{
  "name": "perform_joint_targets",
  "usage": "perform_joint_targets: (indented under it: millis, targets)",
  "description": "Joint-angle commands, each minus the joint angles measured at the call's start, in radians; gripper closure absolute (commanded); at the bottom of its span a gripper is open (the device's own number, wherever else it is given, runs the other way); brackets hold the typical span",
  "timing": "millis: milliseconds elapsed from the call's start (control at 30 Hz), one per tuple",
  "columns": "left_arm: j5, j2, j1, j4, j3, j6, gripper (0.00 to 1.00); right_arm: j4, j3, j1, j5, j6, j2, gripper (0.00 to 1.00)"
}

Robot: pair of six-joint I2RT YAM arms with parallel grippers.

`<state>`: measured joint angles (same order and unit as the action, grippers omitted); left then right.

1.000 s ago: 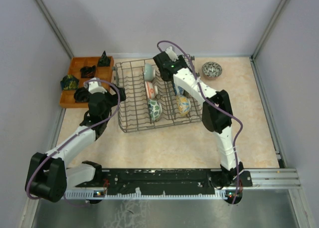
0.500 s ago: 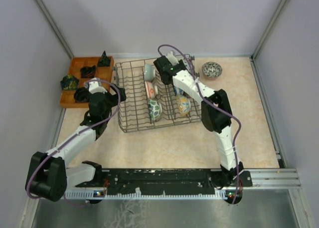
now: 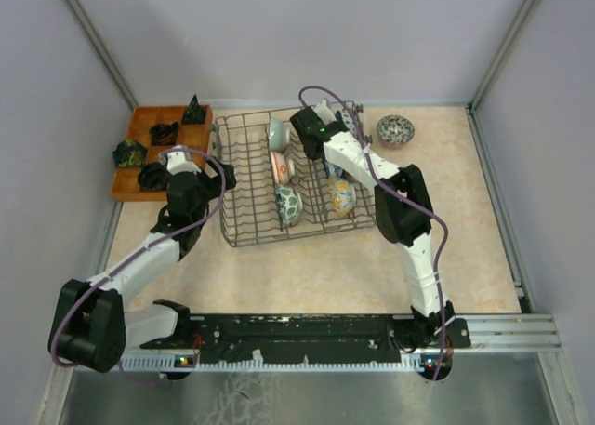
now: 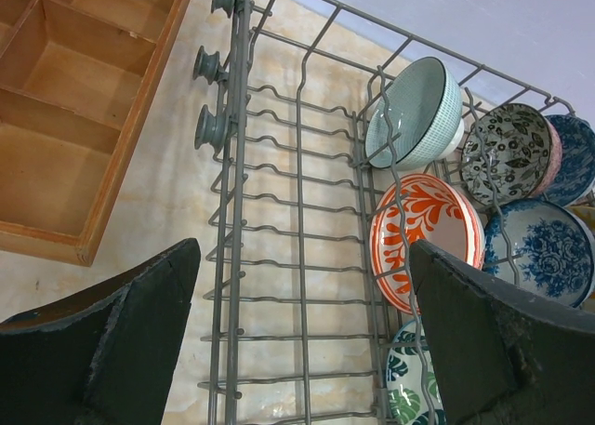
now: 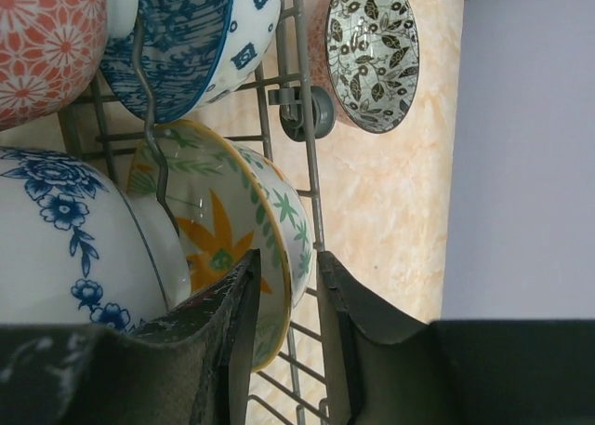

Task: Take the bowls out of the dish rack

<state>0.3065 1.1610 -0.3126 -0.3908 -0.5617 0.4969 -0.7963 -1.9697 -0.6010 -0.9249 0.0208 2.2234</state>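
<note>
Straddling the yellow bowl [image 5: 232,230] rim in the dish rack [image 5: 302,118] far-right corner, my right gripper [image 5: 288,262] sits narrow, grip unclear; left gripper [image 4: 305,258] wide. Next: lift straight.

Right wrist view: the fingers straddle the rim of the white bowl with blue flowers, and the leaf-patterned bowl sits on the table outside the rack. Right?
Not quite. The right wrist view shows the right gripper straddling the rim of the yellow-and-green floral bowl, beside the blue-flowered bowl. The leaf-patterned bowl does sit on the table outside the dish rack.
</note>
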Motion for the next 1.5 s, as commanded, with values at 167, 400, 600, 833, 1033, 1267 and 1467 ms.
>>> perform_joint_targets:
  millis: [167,400,600,833,1033,1267,1467]
  targets:
    - [0.002,0.015,-0.002,-0.031,-0.002,-0.003,0.01,0.012,-0.001,0.016,-0.04,0.013,0.022,0.8]
    - [0.003,0.017,-0.001,-0.034,-0.001,-0.003,0.01,0.017,-0.001,0.015,-0.064,0.018,0.019,0.88]
    - [0.003,0.022,-0.001,-0.037,-0.001,0.0,0.01,0.033,0.009,0.008,-0.12,0.018,0.004,1.0]
    - [0.005,0.023,-0.002,-0.037,0.0,0.001,0.01,0.071,0.018,-0.019,-0.194,-0.014,-0.016,1.0]
    - [0.006,0.028,-0.002,-0.039,-0.001,-0.001,0.01,0.113,0.025,-0.039,-0.26,-0.066,-0.027,1.0]
    - [0.007,0.038,-0.002,-0.039,-0.004,0.0,0.01,0.166,0.029,-0.062,-0.309,-0.138,-0.039,1.0]
    - [0.009,0.042,-0.002,-0.039,-0.006,-0.003,0.01,0.209,0.039,-0.078,-0.366,-0.199,-0.045,1.0]
